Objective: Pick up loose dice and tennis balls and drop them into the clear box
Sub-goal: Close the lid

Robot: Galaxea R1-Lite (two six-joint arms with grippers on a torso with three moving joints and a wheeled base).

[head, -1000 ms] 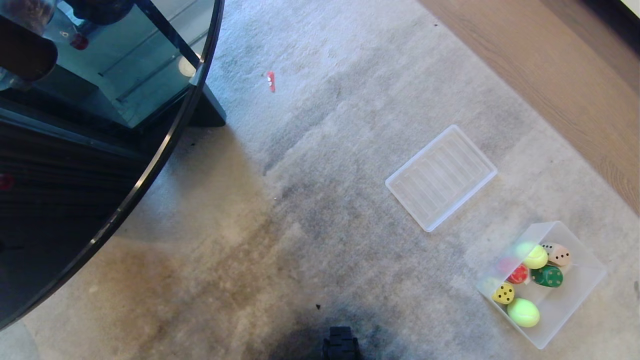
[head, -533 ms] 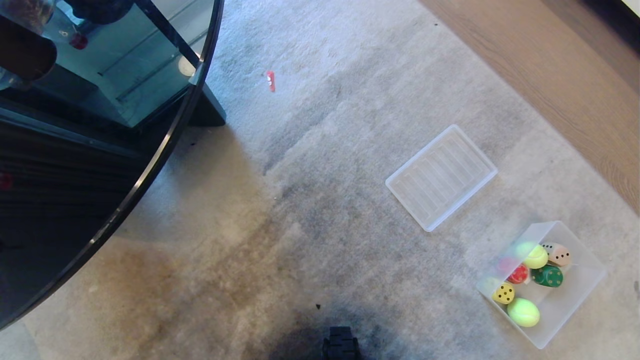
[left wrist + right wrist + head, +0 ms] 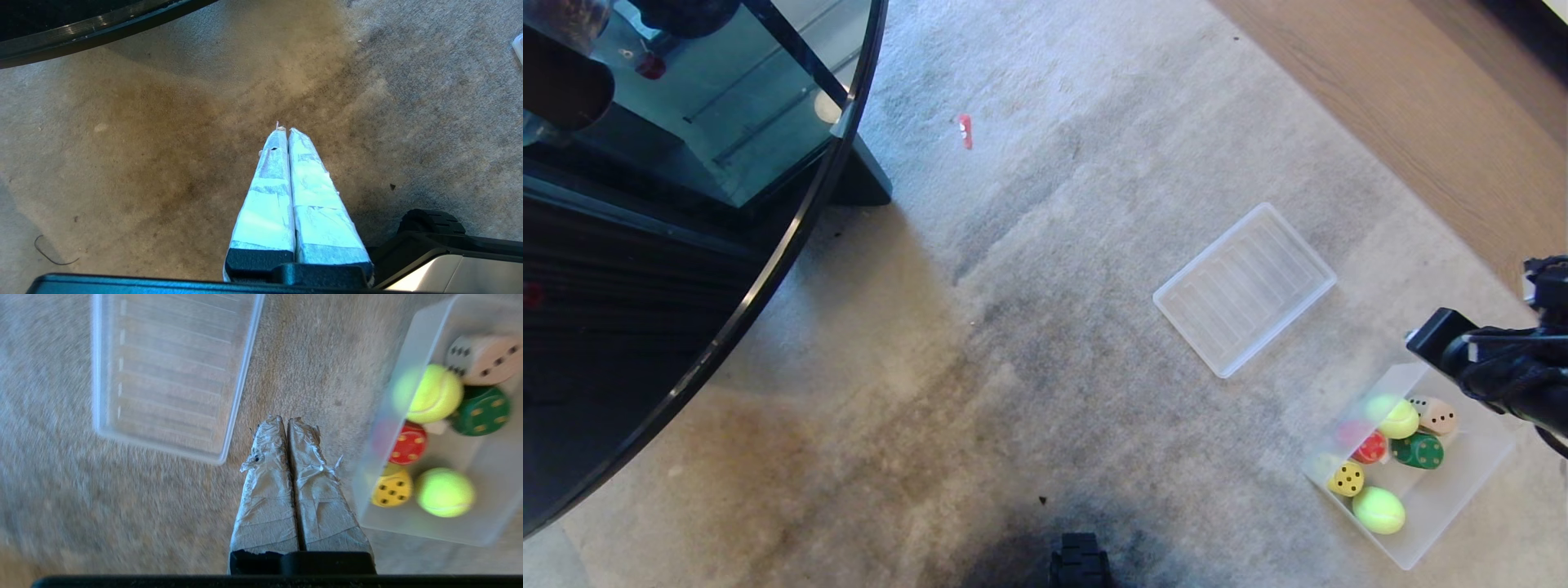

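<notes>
The clear box (image 3: 1450,502) (image 3: 478,453) stands on the carpet at the lower right. Inside it lie the yellow die (image 3: 1346,479) (image 3: 392,486), red die (image 3: 1368,447) (image 3: 407,443), green die (image 3: 1417,451) (image 3: 482,410) and tan die (image 3: 1436,416) (image 3: 484,359), along with two tennis balls (image 3: 1396,418) (image 3: 1379,510). My right arm (image 3: 1494,371) reaches in from the right edge over the box's far corner. My right gripper (image 3: 287,419) is shut and empty above carpet between the lid and the box. My left gripper (image 3: 284,130) is shut, empty and parked over bare carpet.
A flat ridged clear lid (image 3: 1244,290) (image 3: 171,375) lies on the carpet beyond the box. A round dark glass table (image 3: 686,204) fills the left, and its rim (image 3: 102,28) shows in the left wrist view. A small red scrap (image 3: 965,131) lies far off. Wood floor (image 3: 1421,106) borders the carpet.
My right arm has swung into the head view from the right, above the box's far corner. The box, its contents and the lid have not moved.
</notes>
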